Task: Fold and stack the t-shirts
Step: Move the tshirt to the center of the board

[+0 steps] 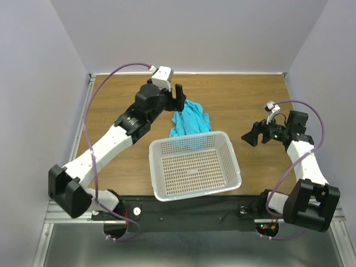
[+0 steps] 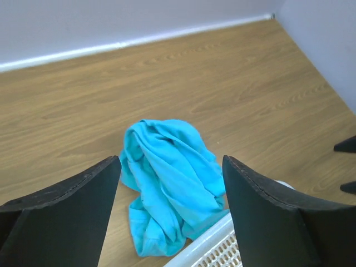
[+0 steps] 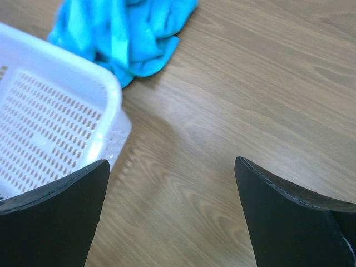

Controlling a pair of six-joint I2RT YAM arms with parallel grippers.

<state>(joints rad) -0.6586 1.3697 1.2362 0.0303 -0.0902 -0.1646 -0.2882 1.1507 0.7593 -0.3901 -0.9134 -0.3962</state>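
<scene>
One crumpled turquoise t-shirt lies in a heap on the wooden table, just behind the far rim of the white mesh basket. My left gripper hovers above the shirt's far left side, open and holding nothing. In the left wrist view the t-shirt shows between the spread jaws of the left gripper, its near edge touching the basket. My right gripper stands open over bare table to the right of the basket. The right wrist view shows the right gripper empty, with the t-shirt far off.
The basket sits at the table's near middle and holds nothing. Grey walls close the table on the left, back and right. Bare wood lies to the right of the basket and behind the shirt.
</scene>
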